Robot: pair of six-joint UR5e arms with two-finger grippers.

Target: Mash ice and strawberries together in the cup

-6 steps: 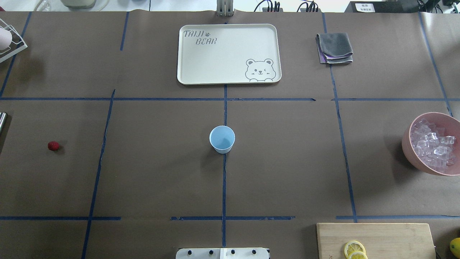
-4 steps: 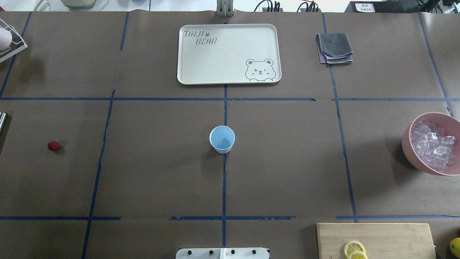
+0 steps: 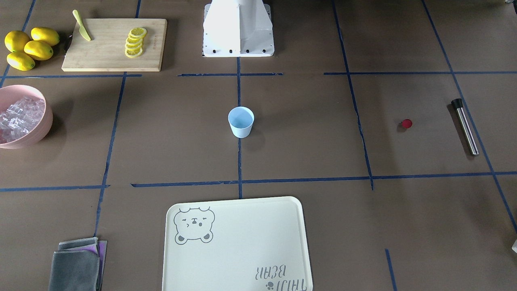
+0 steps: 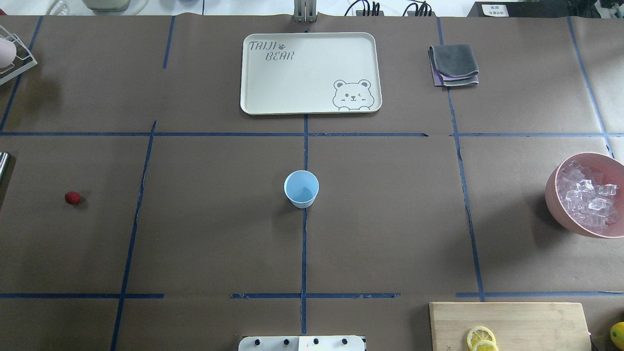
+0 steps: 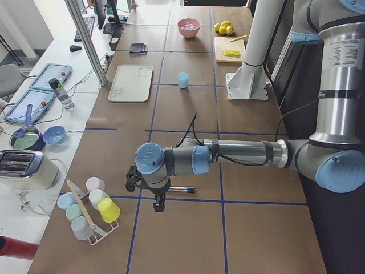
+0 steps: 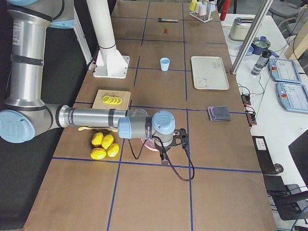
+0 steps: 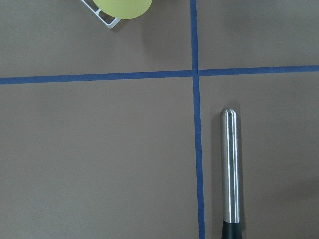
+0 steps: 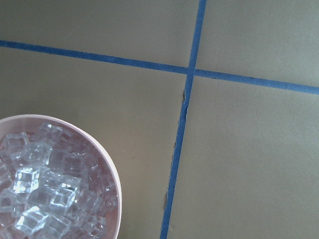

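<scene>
Cup [image 4: 301, 189] upright; left tool [image 5: 158, 206], right tool [image 6: 164, 161]: opening unclear.

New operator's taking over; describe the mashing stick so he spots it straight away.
Start at the light-blue cup mid-table and move toward the robot's left, past the red strawberry. Lying flat just beyond it is the mashing stick: the only long shiny steel rod, capped black at one end.

a: cup [image 4: 301, 189] count?
b: one. strawberry [image 4: 72, 197], one.
a: ice [image 4: 587, 197]?
b: cubes heaped, too many to count; pink bowl [image 4: 551, 195], one.
a: remainder?
b: tray [image 4: 312, 73], one. cutting board [image 3: 105, 52], one. whole lemons [image 3: 38, 49], four. knife [image 3: 82, 31], one. steel muddler [image 3: 466, 129], one.
</scene>
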